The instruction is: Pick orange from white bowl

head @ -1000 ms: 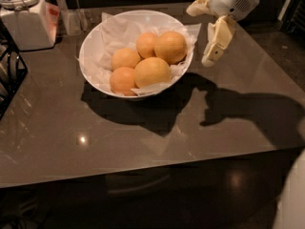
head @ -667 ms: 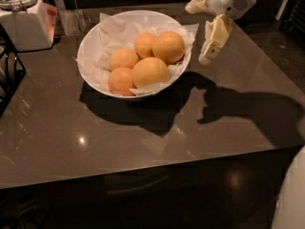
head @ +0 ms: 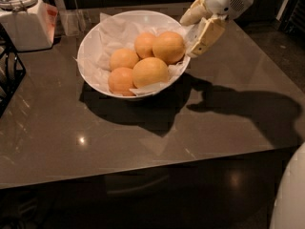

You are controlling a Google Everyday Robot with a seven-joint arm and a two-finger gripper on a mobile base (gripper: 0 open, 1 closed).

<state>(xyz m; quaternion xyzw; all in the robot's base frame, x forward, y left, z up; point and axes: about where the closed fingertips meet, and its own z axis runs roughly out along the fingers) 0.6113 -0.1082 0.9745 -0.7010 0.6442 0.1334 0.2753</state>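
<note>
at the right rim of the wide, glossy white paper-lined bowl (head: 88,49), the cream two-finger gripper (head: 189,36) is seen spread open, empty; the round pale orange (head: 167,46) is seated inside, just beside it.

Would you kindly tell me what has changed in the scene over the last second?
The gripper, open and empty, has edged leftward in view, closer to the rim of the white bowl. Nothing was grasped. The orange nearest it, the other four and the white jar stayed put.
</note>
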